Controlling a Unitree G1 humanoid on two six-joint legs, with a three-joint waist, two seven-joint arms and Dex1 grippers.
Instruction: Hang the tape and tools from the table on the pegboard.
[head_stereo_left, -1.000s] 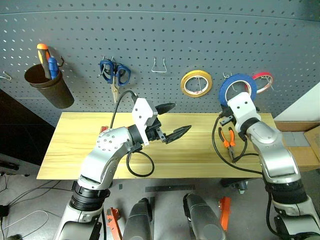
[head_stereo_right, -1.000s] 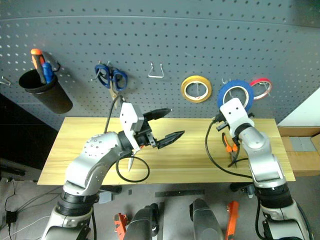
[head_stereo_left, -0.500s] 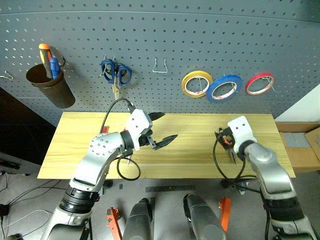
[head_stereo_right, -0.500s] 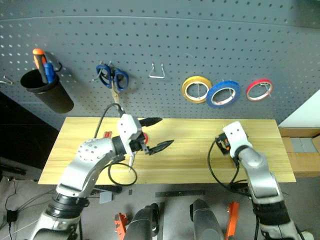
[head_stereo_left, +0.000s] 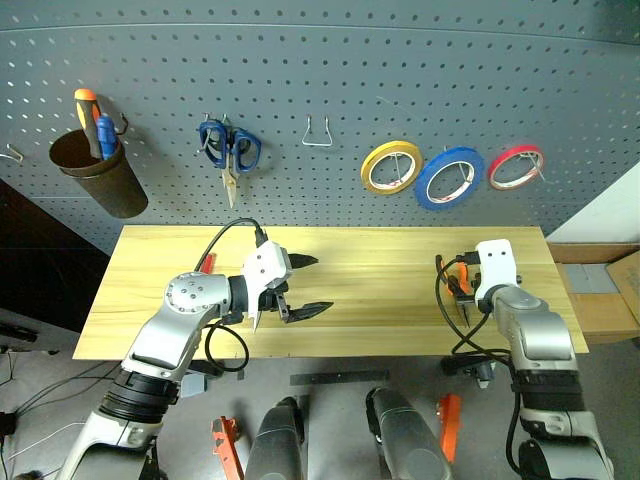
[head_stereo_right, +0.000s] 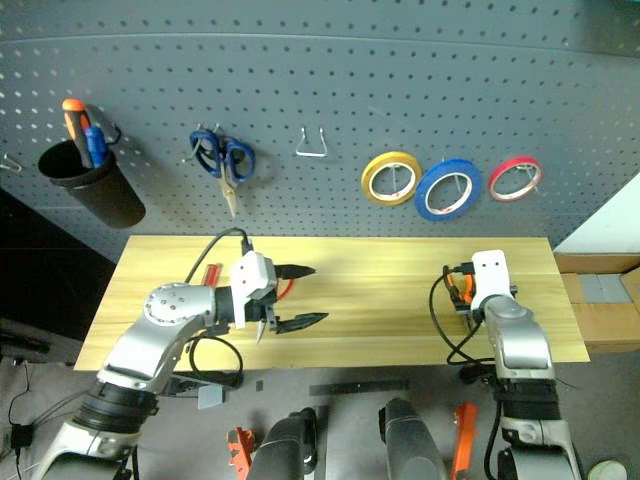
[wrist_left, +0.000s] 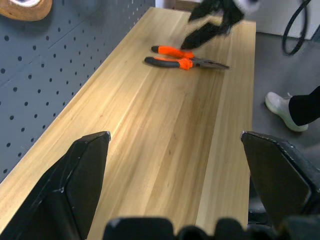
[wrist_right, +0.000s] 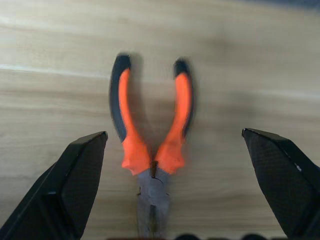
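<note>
While the blue tape (head_stereo_left: 450, 178) hangs on the pegboard (head_stereo_left: 330, 90), the right gripper (wrist_right: 170, 165), fingers apart, hovers over the pliers (wrist_right: 150, 130) on the surface (head_stereo_left: 380, 290); the left gripper (head_stereo_left: 300, 287) is spread wide, empty.

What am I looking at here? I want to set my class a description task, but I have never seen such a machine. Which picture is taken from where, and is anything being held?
This is a two-armed humanoid robot at a yellow wooden table, facing a grey pegboard. The two wide pictures come from its head, looking down over its arms. The two close pictures come from cameras on its wrists, looking along the black fingers.

The left end effector is open over the table and holds nothing. The right end effector is open just above the orange-and-black pliers, which lie flat on the table, not gripped.

On the pegboard hang the blue tape between a yellow tape roll and a red tape roll, blue-handled scissors, and a dark cup of tools.
</note>
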